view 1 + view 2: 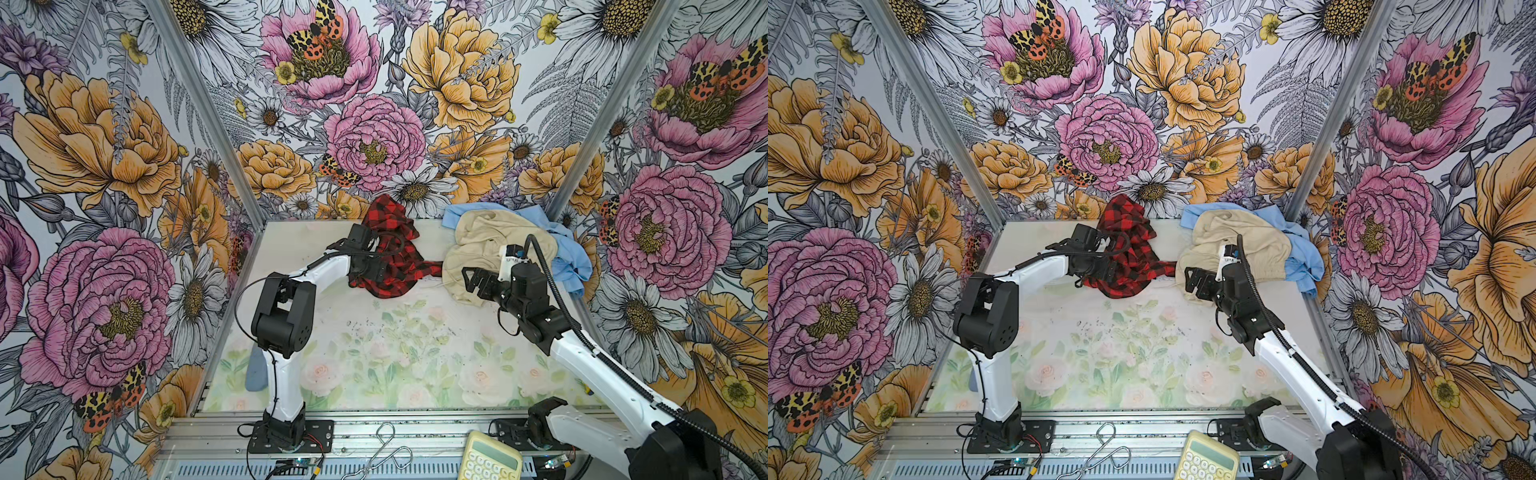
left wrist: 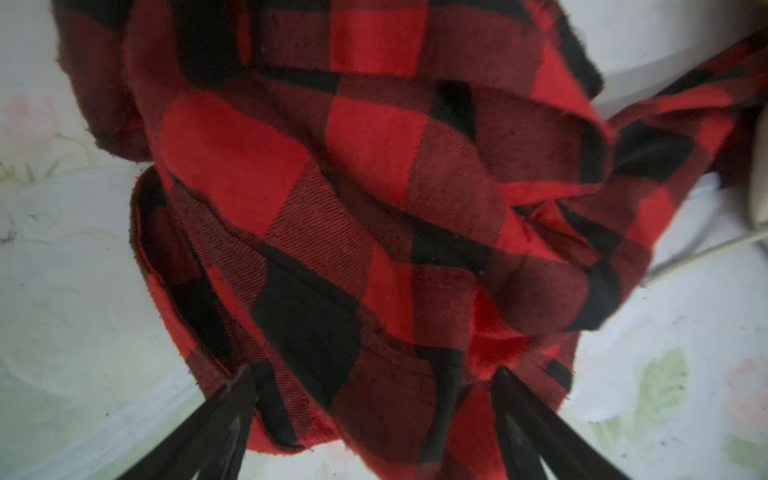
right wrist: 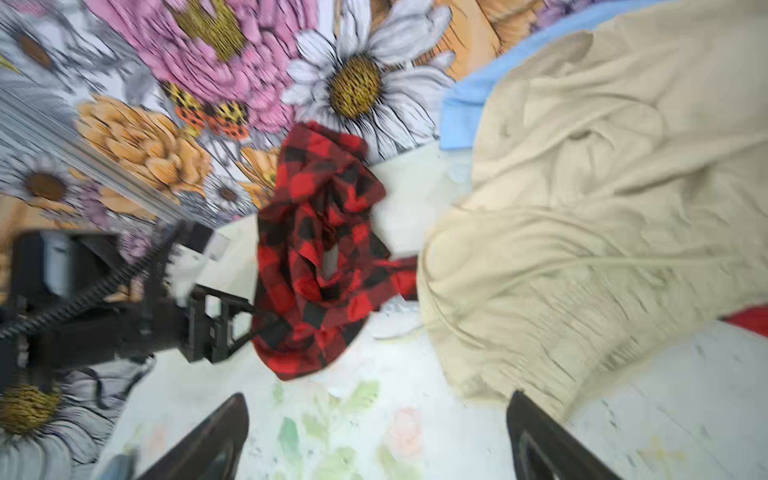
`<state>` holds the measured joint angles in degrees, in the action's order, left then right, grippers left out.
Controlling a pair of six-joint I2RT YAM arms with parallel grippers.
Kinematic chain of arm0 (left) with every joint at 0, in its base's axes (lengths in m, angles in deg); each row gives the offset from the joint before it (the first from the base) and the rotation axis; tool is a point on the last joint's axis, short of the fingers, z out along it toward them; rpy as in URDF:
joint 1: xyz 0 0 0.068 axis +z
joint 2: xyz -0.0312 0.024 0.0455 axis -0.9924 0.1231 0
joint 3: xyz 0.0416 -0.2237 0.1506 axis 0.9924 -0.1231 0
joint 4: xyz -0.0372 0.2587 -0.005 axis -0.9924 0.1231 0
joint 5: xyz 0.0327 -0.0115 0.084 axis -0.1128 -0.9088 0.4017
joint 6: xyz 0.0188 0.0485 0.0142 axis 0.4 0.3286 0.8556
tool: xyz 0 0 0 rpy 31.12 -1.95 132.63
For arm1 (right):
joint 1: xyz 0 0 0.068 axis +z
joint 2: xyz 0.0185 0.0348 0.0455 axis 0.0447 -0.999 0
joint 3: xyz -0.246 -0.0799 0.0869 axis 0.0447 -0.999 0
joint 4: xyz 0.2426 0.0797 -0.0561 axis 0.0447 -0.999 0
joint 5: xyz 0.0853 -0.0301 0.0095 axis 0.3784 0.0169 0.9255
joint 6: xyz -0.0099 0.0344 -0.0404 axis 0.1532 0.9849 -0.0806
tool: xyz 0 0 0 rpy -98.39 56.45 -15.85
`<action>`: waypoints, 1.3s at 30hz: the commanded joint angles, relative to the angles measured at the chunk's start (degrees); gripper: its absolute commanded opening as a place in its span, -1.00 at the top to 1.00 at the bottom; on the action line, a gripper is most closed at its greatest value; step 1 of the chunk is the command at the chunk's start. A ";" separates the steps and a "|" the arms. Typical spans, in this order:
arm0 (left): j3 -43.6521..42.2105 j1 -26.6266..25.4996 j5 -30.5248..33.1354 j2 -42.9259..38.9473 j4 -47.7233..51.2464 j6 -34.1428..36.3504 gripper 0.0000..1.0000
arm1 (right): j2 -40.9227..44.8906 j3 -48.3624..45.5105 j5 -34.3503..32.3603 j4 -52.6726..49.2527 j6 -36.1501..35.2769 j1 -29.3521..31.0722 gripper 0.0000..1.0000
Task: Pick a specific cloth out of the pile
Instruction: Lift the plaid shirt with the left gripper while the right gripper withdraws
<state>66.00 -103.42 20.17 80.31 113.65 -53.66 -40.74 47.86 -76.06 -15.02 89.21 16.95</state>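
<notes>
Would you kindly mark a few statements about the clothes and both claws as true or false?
1. The plaid cloth lies on top of the beige garment. False: it lies on the table beside it.
2. The right claw is open and empty. True.
3. The left claw is at the beige garment. False: it straddles the plaid cloth.
4. The light blue garment lies partly under the beige garment. True.

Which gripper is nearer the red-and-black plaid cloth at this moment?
Left. The left gripper is on the cloth, its jaws spread around a fold. The right gripper sits apart from it, open, by the beige garment's edge.
</notes>
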 commanded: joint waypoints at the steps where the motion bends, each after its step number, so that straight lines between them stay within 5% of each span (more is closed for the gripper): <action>1: 3.07 0.23 6.24 2.39 2.00 -0.02 -0.58 | 2.49 -0.30 -3.23 -5.30 -4.44 -0.28 -0.93; 2: 3.72 0.34 6.46 3.12 2.11 -0.24 -0.39 | 2.86 -0.22 -3.03 -5.64 -4.53 -0.31 -0.93; 4: 4.92 0.53 5.22 4.17 1.97 -0.13 0.44 | 3.63 -0.23 -2.45 -5.88 -4.62 -0.43 -0.94; 6: 6.35 0.71 6.34 3.73 1.85 -0.25 0.95 | 4.05 -0.30 -2.41 -5.88 -4.62 -0.78 -0.94; 7: 7.52 1.10 6.53 2.75 1.79 -0.15 1.00 | 4.15 -0.30 -2.42 -5.95 -4.62 -0.91 -0.94; 13: 26.32 6.44 2.65 -5.90 1.24 -5.13 1.00 | 2.72 -0.02 -2.09 -5.82 -4.35 -1.43 -0.93; 17: 44.49 10.33 7.32 -7.92 -0.45 -12.29 1.00 | 1.52 0.09 -1.38 -5.78 -4.01 -1.48 -0.94; 21: 43.65 15.13 9.39 -15.89 -13.72 -22.03 1.00 | 1.78 -0.03 -1.78 -5.77 -4.55 -1.60 -0.94; 28: 45.11 16.82 18.08 -22.30 -21.16 -11.82 1.00 | -0.26 0.13 -1.96 -5.48 -4.85 -1.77 -0.93; 33: 32.68 17.94 9.35 -24.63 -17.99 -12.21 1.00 | -3.02 0.98 0.25 -4.64 -3.94 -1.76 -0.93; 39: 27.82 16.78 -1.06 -20.44 -12.34 -10.07 1.00 | -1.80 0.09 -0.66 -4.62 -4.52 -1.80 -0.93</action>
<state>95.39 -85.80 27.04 57.27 95.96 -65.99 -43.80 46.57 -76.45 -20.46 85.39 15.35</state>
